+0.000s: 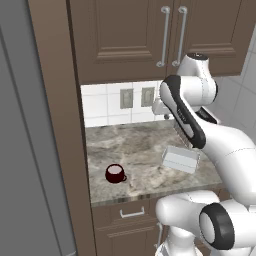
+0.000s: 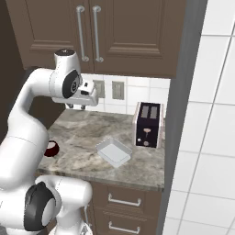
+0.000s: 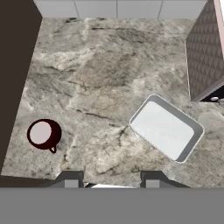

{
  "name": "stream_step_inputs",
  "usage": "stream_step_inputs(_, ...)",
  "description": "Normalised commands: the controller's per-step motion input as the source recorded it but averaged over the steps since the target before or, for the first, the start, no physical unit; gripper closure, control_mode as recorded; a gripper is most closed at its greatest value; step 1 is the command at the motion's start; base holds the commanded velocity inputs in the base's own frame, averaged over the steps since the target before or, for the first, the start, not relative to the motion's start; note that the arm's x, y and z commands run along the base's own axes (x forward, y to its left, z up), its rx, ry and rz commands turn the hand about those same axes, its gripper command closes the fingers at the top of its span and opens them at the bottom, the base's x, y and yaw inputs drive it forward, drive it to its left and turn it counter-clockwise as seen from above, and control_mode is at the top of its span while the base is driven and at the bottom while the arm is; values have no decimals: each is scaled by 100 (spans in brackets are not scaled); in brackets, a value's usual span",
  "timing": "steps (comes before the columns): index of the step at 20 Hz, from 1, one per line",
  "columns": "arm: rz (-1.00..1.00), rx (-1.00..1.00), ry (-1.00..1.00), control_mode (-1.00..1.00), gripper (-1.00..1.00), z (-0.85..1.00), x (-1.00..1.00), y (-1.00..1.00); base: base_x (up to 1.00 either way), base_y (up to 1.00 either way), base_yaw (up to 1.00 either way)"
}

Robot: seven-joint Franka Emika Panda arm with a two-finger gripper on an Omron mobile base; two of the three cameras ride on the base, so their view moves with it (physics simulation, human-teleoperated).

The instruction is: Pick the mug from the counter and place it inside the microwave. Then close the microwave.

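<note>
The gripper (image 2: 76, 107) hangs high above the marbled stone table (image 1: 135, 145), jaws parted and holding nothing. Below it, the dark red mug (image 1: 115, 173) stands upright near the table's front left corner, well apart from a shallow grey tray (image 1: 180, 159) at mid-table. A black toaster (image 2: 148, 124) sits by the right wall. White tile backsplash (image 1: 102, 106) and brown cabinets (image 1: 130, 35) rise behind.
</note>
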Motion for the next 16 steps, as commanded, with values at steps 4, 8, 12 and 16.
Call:
stream_step_inputs(4,0,0,0,-100,-100,0,-20,0,0,0,0)
stream_step_inputs(8,0,4,0,-100,-100,-3,-44,7,0,0,0)
stream_step_inputs(12,0,4,0,-100,-100,-13,-54,10,0,0,0)
stream_step_inputs(16,3,3,0,-100,-100,-23,-54,18,0,0,0)
